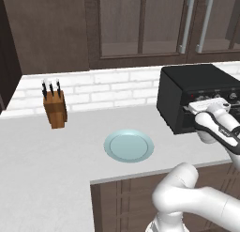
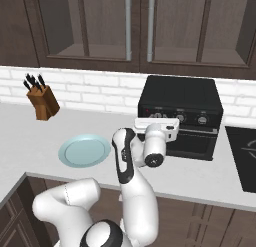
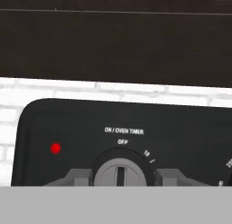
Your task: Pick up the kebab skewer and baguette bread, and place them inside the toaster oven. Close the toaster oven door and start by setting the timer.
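Here's the hand camera right up against the toaster oven [image 3: 136, 123]: a matte black panel with rounded corners, a red light [image 3: 55, 148] glowing at its left, and white lettering reading ON / OVEN TIMER and OFF over a round grey timer knob [image 3: 120, 173] with a dark slot standing upright. The two grey fingers [image 3: 74, 177] sit against the knob's left and right edges, so the jaws are clenched on that knob. From the left base camera none of that lettering can be read; instead the black box shows on the right of the pale counter [image 1: 47, 156], with the gripper [image 1: 209, 105] pressed to its knob row and the white forearm slanting down to a thick elbow in the near right. The right base camera gives the front: the toaster oven door [image 2: 192, 141] is shut, dark and glossy, below the row of silver-marked knobs, and the white wrist reaches level toward the panel's left end. A round pale-blue plate [image 2: 84, 150] lies flat on the counter left of the oven. Farther left, by the white brick wall, a brown wooden knife block [image 1: 56, 109] holds dark-handled knives. Dark wood cabinets with metal bar handles hang above.
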